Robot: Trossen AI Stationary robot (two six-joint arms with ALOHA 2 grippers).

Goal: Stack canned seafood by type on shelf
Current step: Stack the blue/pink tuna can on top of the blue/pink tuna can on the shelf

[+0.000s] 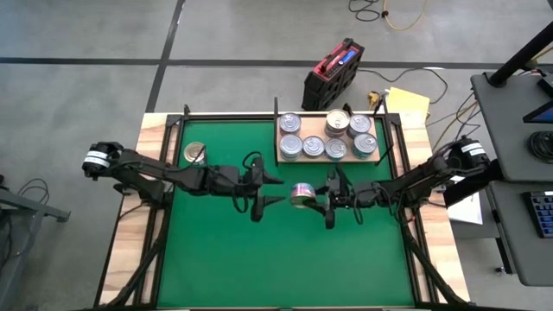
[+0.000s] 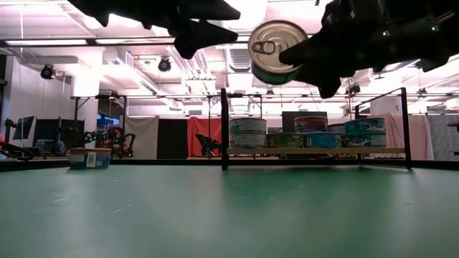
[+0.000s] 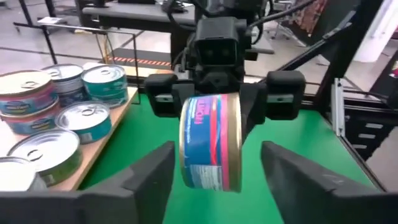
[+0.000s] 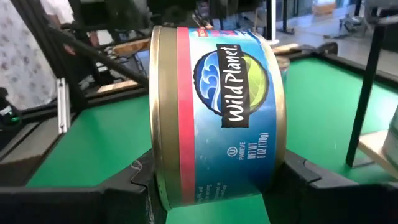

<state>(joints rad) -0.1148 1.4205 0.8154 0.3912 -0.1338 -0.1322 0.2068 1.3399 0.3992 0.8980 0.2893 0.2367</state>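
My right gripper (image 1: 316, 195) clamps a blue-labelled can (image 1: 301, 193) on edge at frame centre; my left gripper (image 1: 275, 189), jaws apart, holds nothing.

More than ten tins show in all. One tin (image 1: 301, 193) sits on edge between the fingers of the right claw (image 1: 321, 198), just beside the open left claw (image 1: 275, 190). One lone tin (image 1: 195, 154) lies on the bench (image 1: 259, 259) behind the left arm. More than eight tins (image 1: 329, 136) crowd the single wooden shelf (image 1: 281, 158) beyond both claws, some stacked upon others.
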